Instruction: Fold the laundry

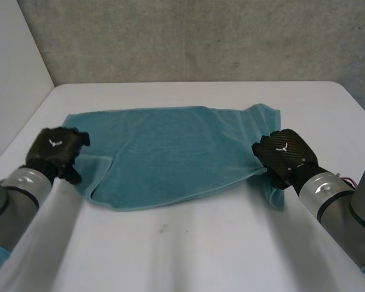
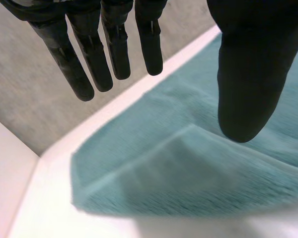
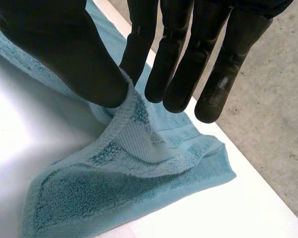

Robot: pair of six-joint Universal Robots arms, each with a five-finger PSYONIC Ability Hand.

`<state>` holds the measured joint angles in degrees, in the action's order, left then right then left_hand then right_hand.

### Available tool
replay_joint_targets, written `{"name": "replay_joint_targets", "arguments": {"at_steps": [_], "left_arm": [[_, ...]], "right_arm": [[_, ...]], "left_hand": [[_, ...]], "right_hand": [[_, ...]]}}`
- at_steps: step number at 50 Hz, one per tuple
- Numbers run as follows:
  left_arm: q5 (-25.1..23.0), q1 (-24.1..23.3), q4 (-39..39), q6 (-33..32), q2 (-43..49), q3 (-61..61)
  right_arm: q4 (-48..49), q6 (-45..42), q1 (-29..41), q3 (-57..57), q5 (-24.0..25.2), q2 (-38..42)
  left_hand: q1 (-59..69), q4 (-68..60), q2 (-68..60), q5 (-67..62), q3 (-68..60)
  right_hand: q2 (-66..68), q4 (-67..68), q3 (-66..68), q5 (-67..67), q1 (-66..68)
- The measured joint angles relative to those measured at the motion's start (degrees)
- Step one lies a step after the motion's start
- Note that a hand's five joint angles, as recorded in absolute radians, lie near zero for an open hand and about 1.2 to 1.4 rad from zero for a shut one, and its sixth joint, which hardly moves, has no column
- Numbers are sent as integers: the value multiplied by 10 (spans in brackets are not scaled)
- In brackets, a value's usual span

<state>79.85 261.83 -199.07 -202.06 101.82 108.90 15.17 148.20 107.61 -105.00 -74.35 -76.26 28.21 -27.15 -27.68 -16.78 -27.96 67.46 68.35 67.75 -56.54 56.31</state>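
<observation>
In the head view a teal towel (image 1: 170, 152) lay spread across the middle of the white tabletop (image 1: 188, 243), its near edge uneven and a loose flap doubled over at the left of the frame. The left hand (image 1: 55, 152) sat at the towel's left end, in the left middle of the frame, and the right hand (image 1: 285, 155) sat on the right end, in the right middle. In the left wrist view the fingers (image 2: 89, 64) hung straight and well apart from the thumb (image 2: 248, 79), holding nothing, with the towel's doubled corner lying on the tabletop beneath the palm. In the right wrist view the thumb and the nearest finger pressed together on a raised ridge of the towel's hemmed edge, so that hand had a pinch on the cloth while the corner beyond its fingertips lay rumpled in loose folds. The step in hand looked like gathering both ends for the next fold. To do it well, the left hand would probably need to come down and pinch its own corner through both layers of the flap. Both hands should then lift together and level, keeping the edge between them lightly taut, so that the hems meet squarely and the cloth does not bunch.
</observation>
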Motion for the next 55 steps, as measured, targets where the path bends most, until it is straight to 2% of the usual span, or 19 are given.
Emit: {"name": "replay_joint_targets", "arguments": {"at_steps": [3,11,14,15,18,19,20,21,25,33,48,55], "left_arm": [[-29,16,0,-7,-7,-9],[-194,54,26,-83,38,-62],[-213,57,52,-111,66,-93],[-219,57,85,-136,93,-128],[-220,57,158,-183,147,-202],[-220,57,158,-183,147,-202],[-218,56,218,-220,188,-260],[-218,56,218,-220,188,-260],[-211,54,311,-288,257,-356],[-192,48,336,-330,305,-411],[-184,38,334,-329,327,-432],[-185,32,347,-330,329,-443]], "right_arm": [[3,0,0,-1,0,3],[7,0,2,-1,-1,18],[7,0,2,-1,-1,20],[7,0,2,-1,-1,22],[7,0,2,-1,-1,23],[7,0,2,-1,-1,23],[6,-1,3,-2,-1,24],[6,-1,3,-2,-1,24],[6,-1,3,-4,0,24],[6,-3,4,-7,0,30],[6,-8,6,-6,1,33],[6,-9,7,-7,1,36]], "left_hand": [[0,1,1,0,0],[0,2,2,3,0],[0,2,2,3,0],[0,2,2,3,0],[0,2,2,3,0],[0,2,2,3,0],[0,2,2,3,0],[0,2,2,3,0],[0,2,3,3,0],[-21,22,20,20,21],[-105,99,105,99,105],[-105,100,106,101,105]], "right_hand": [[0,0,0,0,0],[0,0,0,0,0],[0,0,0,0,0],[0,0,0,0,0],[0,0,0,0,0],[0,0,0,0,0],[0,0,0,0,0],[0,0,0,0,0],[0,0,0,0,0],[0,0,0,0,0],[0,0,0,0,0],[0,0,0,-1,0]]}}
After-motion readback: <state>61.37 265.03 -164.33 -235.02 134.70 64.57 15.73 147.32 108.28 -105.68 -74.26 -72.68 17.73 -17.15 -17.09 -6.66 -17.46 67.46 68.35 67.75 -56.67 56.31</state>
